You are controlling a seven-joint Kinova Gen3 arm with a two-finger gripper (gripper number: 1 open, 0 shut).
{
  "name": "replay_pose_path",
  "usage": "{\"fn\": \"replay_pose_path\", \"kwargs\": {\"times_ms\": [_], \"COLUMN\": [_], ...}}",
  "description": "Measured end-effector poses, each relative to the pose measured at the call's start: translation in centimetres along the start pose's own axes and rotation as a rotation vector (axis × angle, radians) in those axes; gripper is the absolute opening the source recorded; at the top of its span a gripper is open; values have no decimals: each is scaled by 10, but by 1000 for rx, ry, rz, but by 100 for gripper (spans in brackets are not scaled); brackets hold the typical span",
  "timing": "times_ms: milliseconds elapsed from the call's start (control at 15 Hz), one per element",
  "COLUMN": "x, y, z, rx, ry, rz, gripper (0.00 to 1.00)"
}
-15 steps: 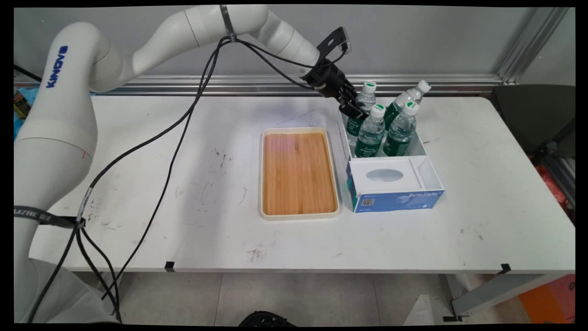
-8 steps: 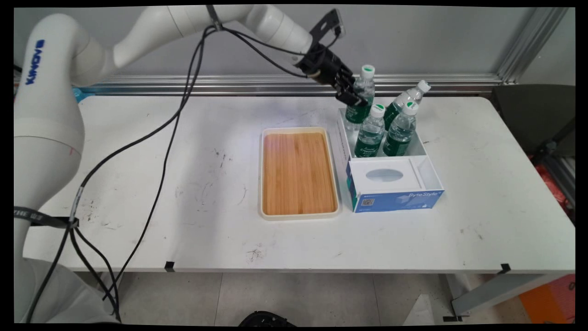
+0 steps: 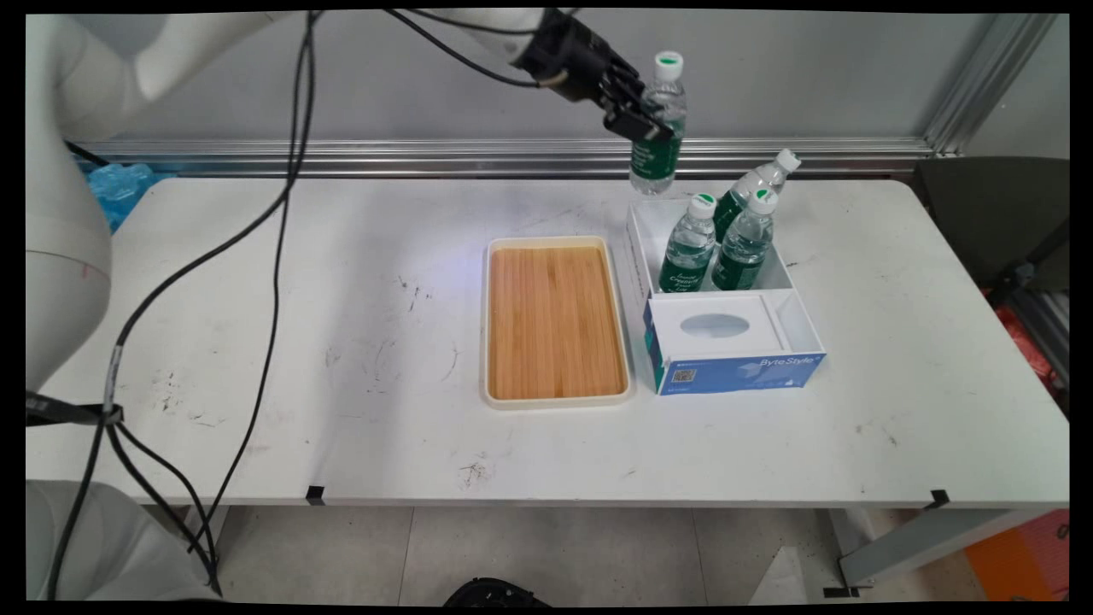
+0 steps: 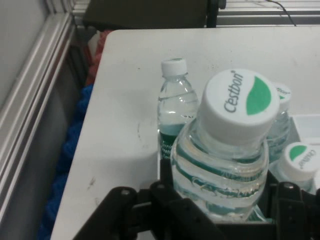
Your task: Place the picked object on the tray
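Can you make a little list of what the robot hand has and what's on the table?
gripper: shut on a bottle, up in the air
held bottle: upright, green label, white cap, above the box's far end
box: white, three more bottles inside
leaning bottle: tilted at the far right of the box
tissue box: blue, at the box's near end
tray: wooden, left of the box, nothing on it
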Motion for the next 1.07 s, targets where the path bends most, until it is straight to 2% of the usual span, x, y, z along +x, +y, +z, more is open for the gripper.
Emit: {"fn": "replay_pose_path", "kwargs": {"times_ms": [267,667,867,1067], "x": [-8,-52,-75,-97], "y": [9,26,33,39], "z": [-36,-87,-94,-85], "rx": [12,-1,-11,-26], "ry": [-12,-59,-74,-86], "rz": [-23,-53,-65,-81], "gripper": [0,0,0,0]}}
